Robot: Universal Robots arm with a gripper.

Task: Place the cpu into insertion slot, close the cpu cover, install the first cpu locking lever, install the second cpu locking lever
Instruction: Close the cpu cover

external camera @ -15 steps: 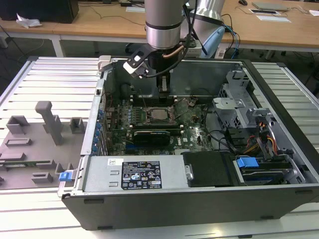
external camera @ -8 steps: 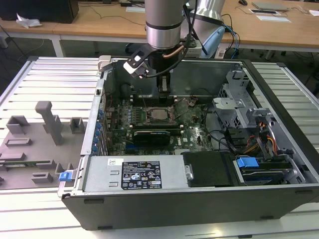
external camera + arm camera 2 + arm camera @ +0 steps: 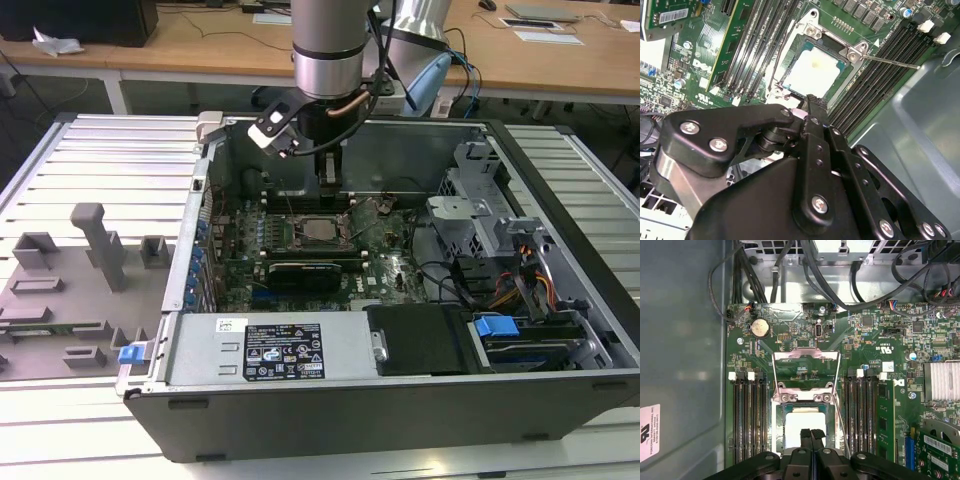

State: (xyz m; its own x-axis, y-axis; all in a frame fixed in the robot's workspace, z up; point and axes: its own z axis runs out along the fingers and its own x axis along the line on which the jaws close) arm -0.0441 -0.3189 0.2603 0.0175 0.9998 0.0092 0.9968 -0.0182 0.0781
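The cpu (image 3: 802,421) (image 3: 814,71) (image 3: 321,231) lies flat in the insertion slot (image 3: 780,427) (image 3: 300,236), its pale top showing. The cpu cover (image 3: 805,356) stands swung open past the socket's hinge bracket (image 3: 805,397), with green board showing through its window. Thin wire locking levers (image 3: 839,420) (image 3: 890,61) run along the socket's sides, unlatched. My gripper (image 3: 811,436) (image 3: 812,101) (image 3: 330,182) is shut with nothing between its fingers. Its tips hover well above the socket, clear of the cpu.
Memory slots (image 3: 747,415) (image 3: 862,415) flank the socket. A long black card (image 3: 305,272) lies in front of it in the exterior view. Cables (image 3: 790,270), a drive cage (image 3: 470,220) and the case walls (image 3: 685,365) hem in the board. Grey fixtures (image 3: 100,245) stand on the exterior view's left.
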